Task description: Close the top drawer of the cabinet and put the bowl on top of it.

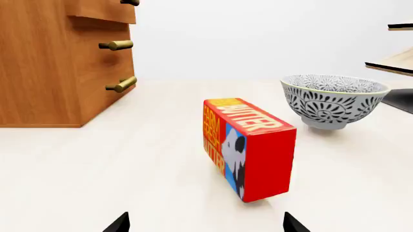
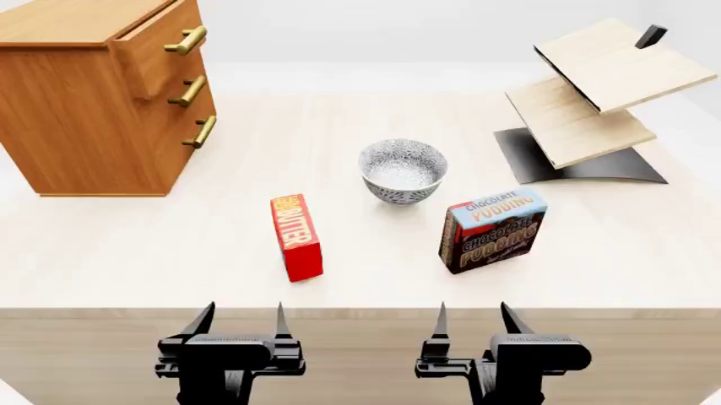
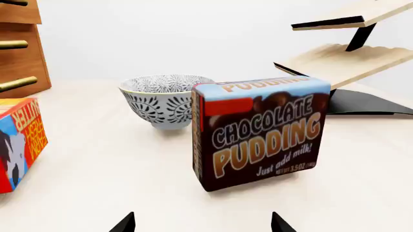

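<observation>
The orange-brown cabinet [image 2: 84,110] stands at the table's far left, its top drawer [image 2: 158,46] pulled out a little past the two drawers below. The blue-patterned white bowl [image 2: 403,170] sits upright near the table's middle; it also shows as the bowl [image 1: 333,100] in the left wrist view and the bowl [image 3: 166,99] in the right wrist view. My left gripper [image 2: 240,321] and right gripper [image 2: 474,321] hover side by side at the table's near edge, both open and holding nothing. The cabinet [image 1: 58,63] is far from both.
A red butter box [image 2: 296,236] lies ahead of my left gripper, and a chocolate pudding box [image 2: 492,229] stands ahead of my right gripper. A pale slanted wooden shelf rack [image 2: 592,93] on a dark base occupies the far right.
</observation>
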Robot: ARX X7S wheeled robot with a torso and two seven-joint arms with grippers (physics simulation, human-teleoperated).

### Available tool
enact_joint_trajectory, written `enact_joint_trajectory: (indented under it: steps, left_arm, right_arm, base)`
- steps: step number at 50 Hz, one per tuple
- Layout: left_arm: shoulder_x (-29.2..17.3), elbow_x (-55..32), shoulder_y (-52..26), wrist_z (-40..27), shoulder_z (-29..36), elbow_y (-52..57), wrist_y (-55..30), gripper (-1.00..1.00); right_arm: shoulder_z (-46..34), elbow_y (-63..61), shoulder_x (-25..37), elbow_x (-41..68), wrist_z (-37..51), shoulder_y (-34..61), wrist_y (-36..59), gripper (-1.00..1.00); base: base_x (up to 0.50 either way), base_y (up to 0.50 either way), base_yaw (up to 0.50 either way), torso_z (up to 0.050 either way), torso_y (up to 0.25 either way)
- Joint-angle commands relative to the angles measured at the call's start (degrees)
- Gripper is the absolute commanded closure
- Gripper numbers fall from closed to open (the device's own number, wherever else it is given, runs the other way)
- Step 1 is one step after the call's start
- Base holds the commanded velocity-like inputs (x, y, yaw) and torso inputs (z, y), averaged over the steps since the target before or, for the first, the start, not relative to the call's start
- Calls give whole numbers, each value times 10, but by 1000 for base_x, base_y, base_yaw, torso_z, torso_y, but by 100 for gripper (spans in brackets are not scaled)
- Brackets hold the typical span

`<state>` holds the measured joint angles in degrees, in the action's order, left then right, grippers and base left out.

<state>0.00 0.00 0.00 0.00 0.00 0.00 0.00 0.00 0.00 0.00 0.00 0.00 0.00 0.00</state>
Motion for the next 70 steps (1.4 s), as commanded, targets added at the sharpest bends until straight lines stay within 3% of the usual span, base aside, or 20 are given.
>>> enact_joint_trajectory:
  steps: [1, 15, 21, 23, 25, 26, 28, 30, 31, 34, 35, 36, 38, 40, 43, 51, 70]
  left_arm:
    - [-8, -11, -3, -10, 12, 3, -3, -100]
    - [-30, -26, -2, -39, 42, 15, -3, -100]
    - [-34, -24, -6, -57, 43, 50, 28, -100]
    - [-42, -13, -2, -64, 43, 102, 40, -100]
    - [-66, -19, -1, -74, 16, 274, -132, -100]
    - [-72, -22, -5, -77, 4, 360, -179, -100]
    - [-81, -37, -14, -77, -16, 494, -209, -100]
    - [-89, -44, -25, -80, -35, 542, -233, -100]
    - [-93, -57, -30, -79, -49, 564, -239, -100]
    - [-108, -66, -39, -100, -83, 600, -242, -100]
    - [-123, -89, -37, -120, -87, 600, -234, -100]
    - [-180, -123, -26, -178, -84, 600, -208, -100]
    - [-320, -195, -13, -328, -36, 600, -167, -100]
    - [-443, -232, -11, -456, 22, 600, -109, -100]
    - [-528, -241, -28, -546, 84, 599, -71, -100]
    - [-532, -212, -16, -557, 109, 583, -42, -100]
    - [-515, -156, 20, -544, 136, 541, 12, -100]
  right_arm:
    - [-11, -10, 9, 12, 9, -2, 6, -100]
    - [-36, -56, 32, 29, 39, -6, 31, -100]
    - [-28, -184, 44, 49, 50, -2, 109, -100]
    - [-13, -278, 52, 72, 54, 7, 158, -100]
    - [13, -390, 64, 94, 69, 26, 219, -100]
    - [35, -445, 70, 124, 72, 37, 256, -100]
    - [69, -518, 78, 160, 85, 57, 306, -100]
    - [105, -579, 89, 201, 99, 80, 360, -100]
    - [123, -599, 111, 247, 122, 89, 369, -100]
    - [54, -600, 339, 399, 360, 83, 231, -100]
    - [32, -600, 383, 420, 405, 84, 195, -100]
    - [0, -600, 449, 440, 457, 88, 140, -100]
    - [-45, -600, 512, 447, 513, 96, 86, -100]
    - [-40, -595, 520, 449, 512, 84, 59, -100]
    - [-52, -599, 545, 453, 532, 91, 42, -100]
    - [-67, -584, 541, 444, 519, 86, 22, -100]
    - [-96, -562, 538, 426, 499, 86, 7, -100]
  base:
    - [0, 0, 0, 0, 0]
    - [0, 0, 0, 0, 0]
    - [0, 0, 0, 0, 0]
    - [0, 0, 0, 0, 0]
    - [0, 0, 0, 0, 0]
    - [0, 0, 0, 0, 0]
    - [0, 0, 0, 0, 0]
    - [0, 0, 0, 0, 0]
    - [0, 0, 0, 0, 0]
    - [0, 0, 0, 0, 0]
    - [0, 0, 0, 0, 0]
    - [0, 0, 0, 0, 0]
    - [0, 0, 0, 0, 0]
    - [0, 0, 0, 0, 0]
    - [0, 0, 0, 0, 0]
    - [0, 43, 0, 0, 0]
    - [0, 500, 0, 0, 0]
